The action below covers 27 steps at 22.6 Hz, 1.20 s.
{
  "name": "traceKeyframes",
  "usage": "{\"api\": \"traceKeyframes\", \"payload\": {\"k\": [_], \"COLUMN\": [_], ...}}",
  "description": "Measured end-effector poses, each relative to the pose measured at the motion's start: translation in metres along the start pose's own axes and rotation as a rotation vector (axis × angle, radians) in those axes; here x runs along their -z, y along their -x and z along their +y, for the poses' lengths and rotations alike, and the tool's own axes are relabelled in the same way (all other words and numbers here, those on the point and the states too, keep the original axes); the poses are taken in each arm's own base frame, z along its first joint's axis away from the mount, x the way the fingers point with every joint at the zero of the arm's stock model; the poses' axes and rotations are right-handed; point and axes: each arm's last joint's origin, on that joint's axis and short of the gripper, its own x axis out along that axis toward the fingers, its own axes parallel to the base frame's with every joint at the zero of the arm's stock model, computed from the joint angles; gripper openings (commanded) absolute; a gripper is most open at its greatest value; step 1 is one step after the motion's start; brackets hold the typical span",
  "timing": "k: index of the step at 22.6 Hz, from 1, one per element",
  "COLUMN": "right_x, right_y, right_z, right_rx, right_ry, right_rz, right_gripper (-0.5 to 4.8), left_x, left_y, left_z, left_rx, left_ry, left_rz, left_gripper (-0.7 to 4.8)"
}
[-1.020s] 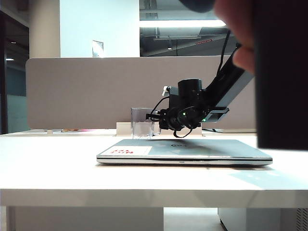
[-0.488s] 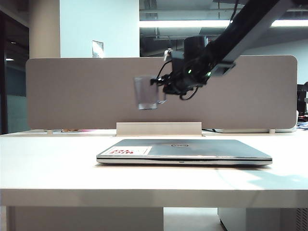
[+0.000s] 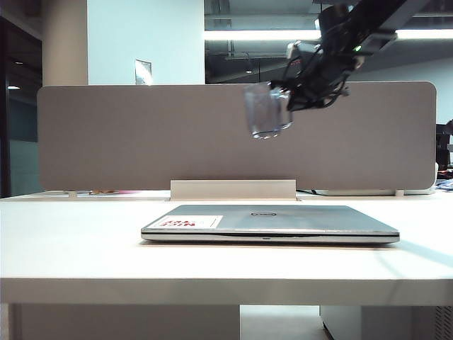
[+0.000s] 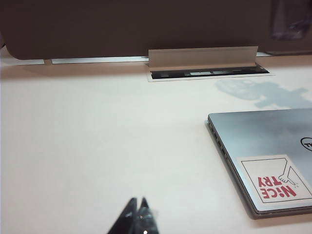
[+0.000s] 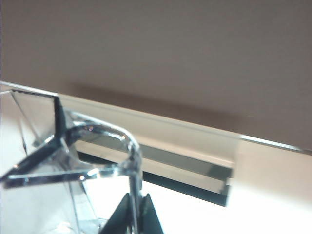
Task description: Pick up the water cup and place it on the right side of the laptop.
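The water cup (image 3: 267,110), a clear mug with a side handle, hangs blurred high above the laptop (image 3: 269,221), in front of the partition. My right gripper (image 3: 289,91) holds it from the right side. In the right wrist view the right gripper (image 5: 137,196) is shut on the cup's (image 5: 73,161) handle. The silver laptop (image 4: 273,146) lies closed and flat, with its red-print sticker (image 4: 274,179) on the lid. My left gripper (image 4: 139,207) hovers well above bare table to the left of the laptop, shut with nothing in it.
A grey partition panel (image 3: 141,134) runs along the table's back. A raised cable-slot flap (image 3: 233,189) stands just behind the laptop, with its open slot (image 4: 209,73) below it. The white table (image 3: 71,241) extends on both sides of the laptop.
My right arm has lifted the cup off the table behind the laptop and carried it up and to the right. A hand that blocked the exterior view's top right is gone.
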Motion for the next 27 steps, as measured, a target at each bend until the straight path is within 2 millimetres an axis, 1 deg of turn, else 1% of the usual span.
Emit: {"api": "traceKeyframes", "payload": {"k": [1, 3, 5, 6, 7, 8, 10, 11, 13, 14, 15, 16, 17, 18, 20, 21, 22, 23, 24, 25, 26, 27], "right_x": [-0.005, -0.01, -0.019, -0.027, -0.031, -0.038, -0.039, -0.033, -0.027, -0.027, -0.029, -0.034, -0.038, -0.044, -0.046, -0.044, -0.037, -0.034, -0.03, -0.03, -0.031, -0.03], "right_y": [0.008, 0.016, 0.03, 0.044, 0.051, 0.065, 0.085, 0.097, 0.109, 0.12, 0.127, 0.144, 0.155, 0.171, 0.19, 0.195, 0.206, 0.213, 0.227, 0.234, 0.25, 0.258], "right_z": [-0.011, -0.023, -0.036, -0.044, -0.047, -0.055, -0.063, -0.069, -0.069, -0.069, -0.067, -0.062, -0.059, -0.055, -0.051, -0.049, -0.046, -0.043, -0.038, -0.037, -0.033, -0.031], "right_rx": [0.006, 0.004, 0.014, 0.025, 0.029, 0.04, 0.05, 0.061, 0.066, 0.063, 0.063, 0.061, 0.06, 0.057, 0.061, 0.063, 0.062, 0.061, 0.06, 0.06, 0.065, 0.071], "right_ry": [-0.005, -0.014, -0.025, -0.034, -0.037, -0.04, -0.053, -0.064, -0.075, -0.078, -0.077, -0.073, -0.07, -0.062, -0.056, -0.058, -0.064, -0.065, -0.065, -0.063, -0.048, -0.038], "right_rz": [0.019, 0.043, 0.05, 0.043, 0.035, 0.015, 0.023, 0.049, 0.088, 0.098, 0.096, 0.083, 0.069, 0.04, 0.014, 0.019, 0.044, 0.05, 0.054, 0.048, 0.022, 0.011], "right_gripper": [-0.01, -0.01, -0.01, -0.01, -0.01, -0.01, -0.01, -0.01, -0.01, -0.01, -0.01, -0.01, -0.01, -0.01, -0.01, -0.01, -0.01, -0.01, -0.01, -0.01, -0.01, -0.01], "left_x": [0.0, 0.0, 0.0, 0.0, 0.0, 0.0, 0.0, 0.0, 0.0, 0.0, 0.0, 0.0, 0.0, 0.0, 0.0, 0.0, 0.0, 0.0, 0.0, 0.0, 0.0, 0.0], "left_y": [0.0, 0.0, 0.0, 0.0, 0.0, 0.0, 0.0, 0.0, 0.0, 0.0, 0.0, 0.0, 0.0, 0.0, 0.0, 0.0, 0.0, 0.0, -0.001, -0.001, -0.001, -0.001], "left_z": [0.0, 0.0, 0.0, 0.0, 0.0, 0.0, 0.0, 0.0, 0.0, 0.0, 0.0, 0.0, 0.0, 0.0, 0.0, 0.0, 0.0, -0.001, -0.003, -0.004, -0.006, -0.007], "left_rx": [0.0, 0.0, 0.0, 0.0, 0.0, 0.0, 0.0, 0.0, 0.0, 0.0, 0.0, 0.0, 0.0, 0.0, 0.0, 0.0, 0.002, 0.006, 0.023, 0.031, 0.047, 0.056], "left_ry": [0.0, 0.0, 0.0, 0.0, 0.0, 0.0, 0.0, 0.0, 0.0, 0.0, 0.0, 0.0, 0.0, 0.001, 0.0, 0.001, 0.0, 0.0, -0.002, -0.003, -0.005, -0.006], "left_rz": [0.0, 0.0, 0.0, 0.001, 0.0, 0.0, 0.0, 0.001, 0.001, 0.002, 0.002, 0.002, 0.002, 0.002, 0.001, 0.002, 0.001, 0.001, 0.002, 0.001, 0.001, 0.001], "left_gripper": [-0.04, -0.04, -0.04, -0.04, -0.04, -0.04, -0.04, -0.04, -0.04, -0.04, -0.04, -0.04, -0.04, -0.04, -0.04, -0.04, -0.04, -0.04, -0.04, -0.04, -0.04, -0.04]}}
